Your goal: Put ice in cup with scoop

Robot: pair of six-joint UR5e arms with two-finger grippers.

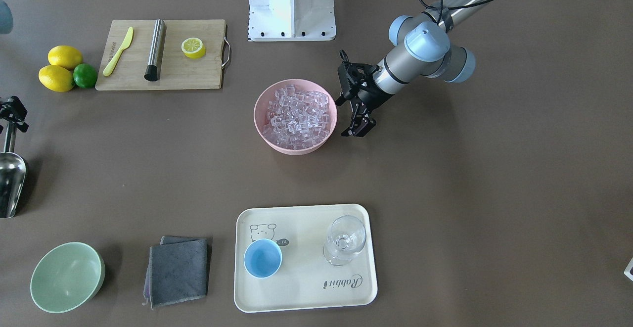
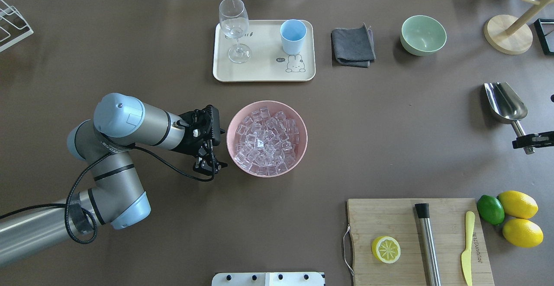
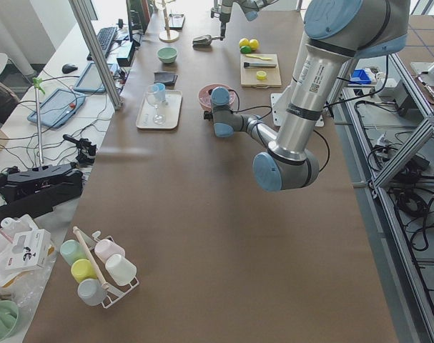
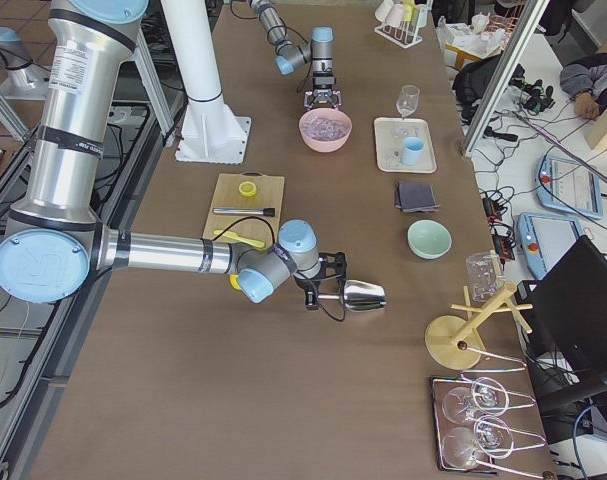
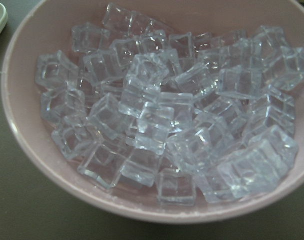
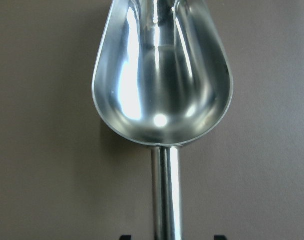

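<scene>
The ice [image 2: 266, 141] fills a pink bowl [image 2: 303, 147] at the table's middle and nearly fills the left wrist view [image 5: 162, 115]. My left gripper [image 2: 210, 165] hangs beside the bowl's left rim, looks open and is empty. The light-blue cup [image 2: 293, 35] stands upright and empty on a cream tray [image 2: 264, 72] at the far side. The silver scoop [image 2: 504, 102] lies at the right edge, its trough empty [image 6: 162, 75]. My right gripper [image 2: 526, 141] is open with its fingers on either side of the scoop's handle, apart from it.
A stemmed glass [image 2: 234, 28] stands on the tray beside the cup. A grey cloth [image 2: 352, 46] and a pale green bowl [image 2: 423, 35] lie to the tray's right. A cutting board [image 2: 402, 216] with a steel cylinder, a half lemon and a knife lies near right, with lemons and a lime [image 2: 515, 216] beside it.
</scene>
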